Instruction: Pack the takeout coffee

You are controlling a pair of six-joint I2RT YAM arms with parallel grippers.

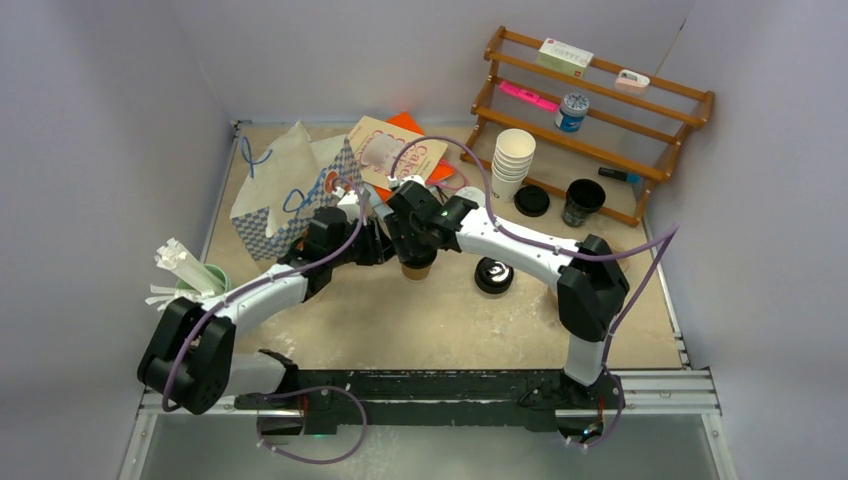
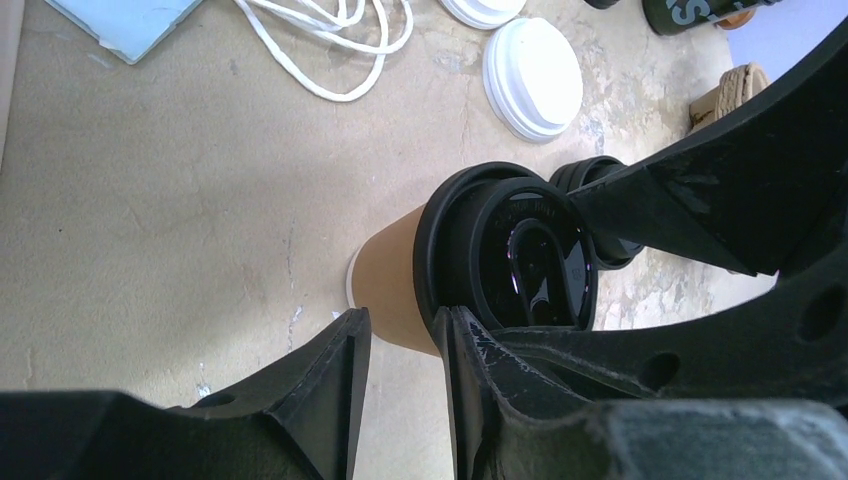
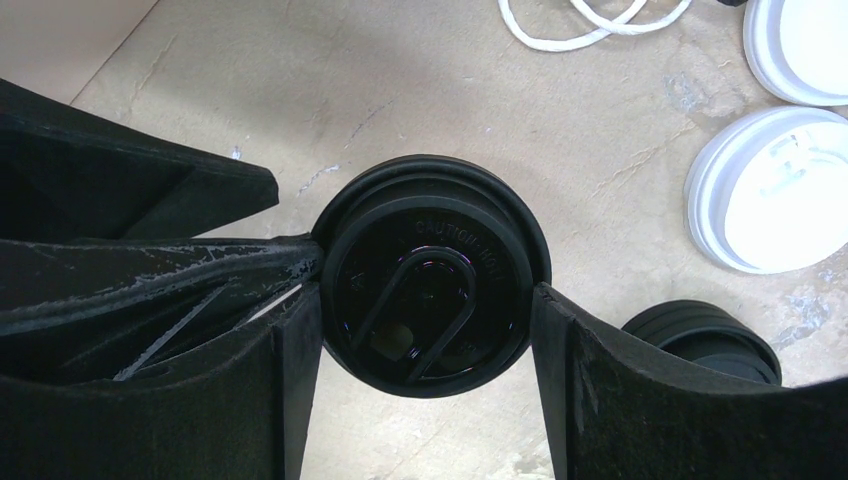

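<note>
A brown paper coffee cup (image 1: 417, 268) with a black lid (image 3: 430, 270) stands upright mid-table. It also shows in the left wrist view (image 2: 390, 290). My right gripper (image 1: 413, 245) comes from above, and its fingers press both sides of the lid rim (image 3: 425, 300). My left gripper (image 1: 385, 247) is beside the cup on its left. Its fingers are slightly apart with nothing between them (image 2: 400, 318), and one fingertip (image 2: 462, 340) touches the lid's edge. A lidless black cup (image 1: 583, 200) stands at the back right. No white-lidded cup is in view.
A loose black lid (image 1: 494, 275) lies right of the cup and another (image 1: 531, 201) lies farther back. White lids (image 3: 790, 190) and white cord (image 2: 330, 40) lie behind. A stack of white cups (image 1: 513, 160), a wooden rack (image 1: 600, 110), a checked paper bag (image 1: 290, 190) and a stirrer cup (image 1: 190, 275) surround.
</note>
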